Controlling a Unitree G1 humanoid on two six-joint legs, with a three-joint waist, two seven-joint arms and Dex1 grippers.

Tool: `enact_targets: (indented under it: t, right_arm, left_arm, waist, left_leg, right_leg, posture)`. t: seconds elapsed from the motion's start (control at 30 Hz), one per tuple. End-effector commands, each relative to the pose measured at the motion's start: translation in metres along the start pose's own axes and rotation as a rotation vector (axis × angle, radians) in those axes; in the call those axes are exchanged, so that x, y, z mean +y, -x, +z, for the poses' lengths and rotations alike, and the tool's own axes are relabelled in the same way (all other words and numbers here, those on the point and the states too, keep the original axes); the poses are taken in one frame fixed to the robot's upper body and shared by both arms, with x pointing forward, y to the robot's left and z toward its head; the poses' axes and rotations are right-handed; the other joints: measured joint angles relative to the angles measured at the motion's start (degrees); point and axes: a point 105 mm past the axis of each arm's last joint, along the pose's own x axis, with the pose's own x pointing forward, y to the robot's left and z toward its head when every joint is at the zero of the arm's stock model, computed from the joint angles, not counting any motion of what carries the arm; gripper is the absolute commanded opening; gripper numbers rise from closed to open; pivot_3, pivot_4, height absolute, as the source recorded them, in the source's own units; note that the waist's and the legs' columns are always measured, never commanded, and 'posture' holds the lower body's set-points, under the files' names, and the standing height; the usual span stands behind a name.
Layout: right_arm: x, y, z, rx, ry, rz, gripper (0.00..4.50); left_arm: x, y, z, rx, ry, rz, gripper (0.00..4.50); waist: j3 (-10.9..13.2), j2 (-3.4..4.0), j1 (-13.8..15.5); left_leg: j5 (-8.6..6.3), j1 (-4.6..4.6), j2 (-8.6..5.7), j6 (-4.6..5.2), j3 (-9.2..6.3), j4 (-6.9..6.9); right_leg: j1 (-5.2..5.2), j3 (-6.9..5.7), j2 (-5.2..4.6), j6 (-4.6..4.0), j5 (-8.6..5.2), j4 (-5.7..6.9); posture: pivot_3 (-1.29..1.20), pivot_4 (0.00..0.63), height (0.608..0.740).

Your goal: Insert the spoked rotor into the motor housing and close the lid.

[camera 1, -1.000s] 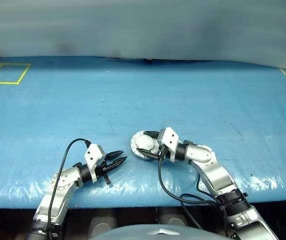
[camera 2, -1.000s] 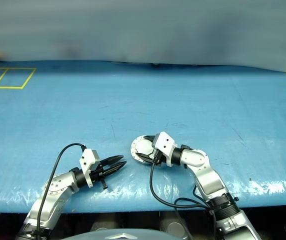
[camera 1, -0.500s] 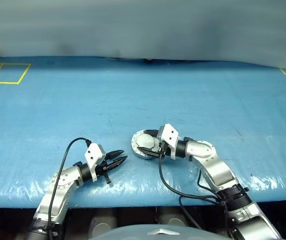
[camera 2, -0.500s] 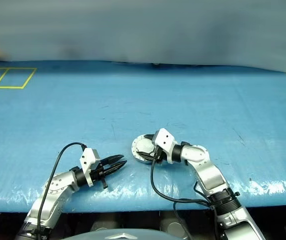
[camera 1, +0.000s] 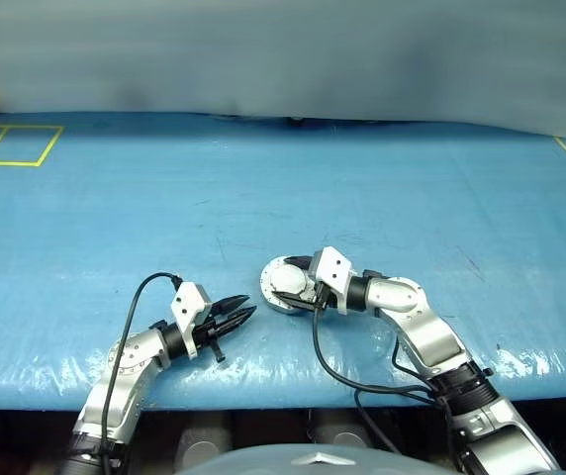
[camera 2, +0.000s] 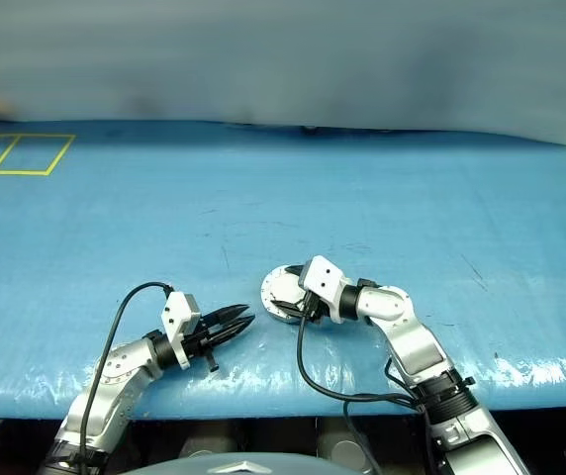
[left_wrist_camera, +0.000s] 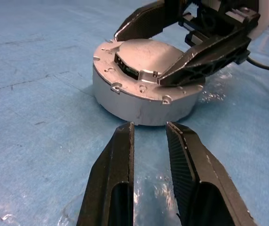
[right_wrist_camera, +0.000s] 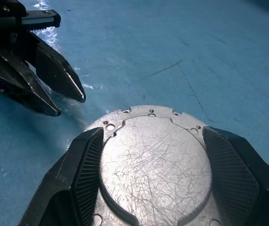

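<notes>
Near the worktop's (camera 1: 85, 228) front edge, the right claw (right_wrist_camera: 151, 155) is clasping the lid (right_wrist_camera: 155, 162)-closed motor housing (left_wrist_camera: 144, 101); the left claw (left_wrist_camera: 148, 136), narrowly parted, is hovering just beside.

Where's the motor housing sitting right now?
Lid shut, the motor housing sits near the blue table's front edge, between the right gripper's fingers, just right of the left gripper.
</notes>
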Motion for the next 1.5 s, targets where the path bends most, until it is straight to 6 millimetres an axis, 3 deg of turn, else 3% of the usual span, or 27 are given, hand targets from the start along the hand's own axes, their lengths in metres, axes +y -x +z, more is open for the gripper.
enact_targets:
  t: [0.03,0.17,0.43,0.67,0.93,1.07,1.1,1.23,1.33,1.5]
  right_arm:
    - [-0.003,0.005,-0.028,0.117,-0.041,-0.035,2.99]
    - [-0.004,0.004,-0.028,0.121,-0.036,-0.038,2.99]
    - [-0.003,0.003,-0.027,0.117,-0.032,-0.054,2.99]
    - [-0.004,0.007,-0.026,0.108,-0.038,-0.091,2.99]
    - [-0.01,0.008,-0.022,0.072,-0.085,-0.127,2.99]
    - [-0.009,0.01,-0.006,-0.013,-0.105,-0.116,4.32]
    - [-0.01,0.011,-0.002,-0.036,-0.107,-0.122,4.47]
    - [-0.011,0.02,0.021,-0.169,-0.183,-0.115,4.47]
    - [-0.025,0.034,0.036,-0.296,-0.331,-0.191,4.47]
    - [-0.042,0.05,0.02,-0.293,-0.573,-0.285,4.47]
  left_arm:
    - [0.013,-0.003,0.019,-0.09,0.02,0.05,0.95]
    - [0.017,-0.014,0.026,-0.109,0.002,0.03,0.04]
    - [0.01,-0.033,0.014,-0.019,-0.025,-0.089,0.04]
    - [0.011,-0.033,-0.011,0.116,-0.056,-0.101,0.04]
    - [0.01,-0.032,-0.014,0.123,-0.067,-0.087,0.04]
    - [0.008,-0.032,-0.015,0.118,-0.067,-0.08,0.0]
    - [0.008,-0.032,-0.015,0.117,-0.066,-0.079,0.0]
    - [0.006,-0.033,-0.017,0.116,-0.059,-0.074,0.0]
    - [0.003,-0.032,-0.02,0.12,-0.054,-0.077,0.0]
    - [0.001,-0.034,-0.02,0.118,-0.057,-0.081,0.0]
  waist:
    - [-0.02,0.02,-0.01]
    - [-0.02,0.02,0.03]
    - [-0.03,0.01,-0.27]
    - [-0.12,0.01,-0.02]
    - [-0.16,0.01,0.09]
    - [-0.16,0.0,0.11]
    - [-0.16,0.0,0.1]
    - [-0.15,0.01,0.29]
    - [-0.14,0.02,0.16]
    - [-0.14,0.03,0.51]
  left_leg:
    - [0.03,0.02,0.0,0.01,0.0,0.0]
    - [0.13,0.28,-0.02,0.03,-0.01,-0.01]
    - [0.12,0.64,-0.04,0.02,0.03,-0.15]
    - [0.12,0.64,-0.05,0.02,0.02,-0.2]
    - [0.12,0.66,-0.05,0.02,0.03,-0.2]
    - [0.12,0.65,-0.06,0.02,0.03,-0.2]
    - [0.12,0.65,-0.06,0.02,0.03,-0.21]
    - [0.12,0.58,-0.06,0.02,0.02,-0.33]
    - [0.11,0.45,-0.06,0.02,0.02,-0.41]
    - [0.1,0.43,-0.07,0.02,-0.02,-0.45]
  right_leg:
    - [0.01,0.0,0.01,-0.03,0.01,0.0]
    - [0.31,0.01,0.01,-0.06,0.03,-0.05]
    - [0.68,0.06,-0.01,-0.1,0.0,-0.24]
    - [0.69,0.06,-0.03,-0.1,0.0,-0.26]
    - [0.69,0.06,-0.05,-0.11,-0.01,-0.27]
    - [0.69,0.06,-0.06,-0.11,-0.02,-0.27]
    - [0.69,0.06,-0.06,-0.12,-0.02,-0.29]
    - [0.6,0.05,-0.07,-0.15,-0.06,-0.32]
    - [0.45,0.05,-0.06,-0.16,-0.1,-0.32]
    - [0.45,0.02,-0.07,-0.2,-0.13,-0.35]
  posture:
    - [0.0,0.15,0.74]
    - [0.0,0.15,0.74]
    - [0.0,0.15,0.74]
    - [0.0,0.15,0.74]
    - [0.0,0.15,0.74]
    - [0.0,0.15,0.74]
    - [0.0,0.15,0.74]
    - [0.0,0.15,0.74]
    - [0.0,0.15,0.74]
    - [0.0,0.15,0.74]
